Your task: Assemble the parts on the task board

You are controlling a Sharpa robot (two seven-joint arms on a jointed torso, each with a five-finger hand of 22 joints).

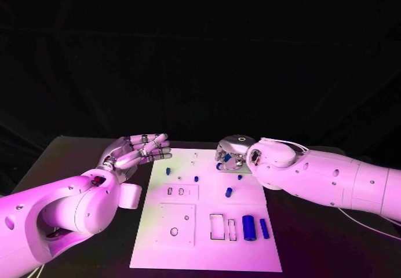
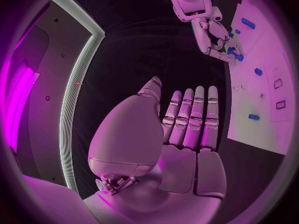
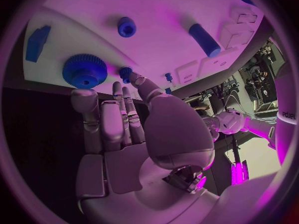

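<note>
The white task board (image 1: 209,243) lies in the middle of the table. My right hand (image 1: 234,155) hangs over its far end with the fingers pointing down. In the right wrist view the right hand (image 3: 124,129) has its thumb tip against a small blue gear (image 3: 126,73) standing beside a large blue gear (image 3: 84,70); whether it grips the small gear I cannot tell. My left hand (image 1: 138,149) hovers off the board's far left corner, palm sideways, fingers apart and holding nothing. The left wrist view shows the left hand (image 2: 181,129) the same way, with the right hand (image 2: 212,35) beyond it.
Other blue parts are spread over the board: a thick cylinder (image 1: 248,224) and a slim bar (image 1: 264,228) near the front right, and small pegs (image 1: 228,192) around the middle. Near the gears are a blue peg (image 3: 126,27), a cylinder (image 3: 204,40) and a block (image 3: 37,42).
</note>
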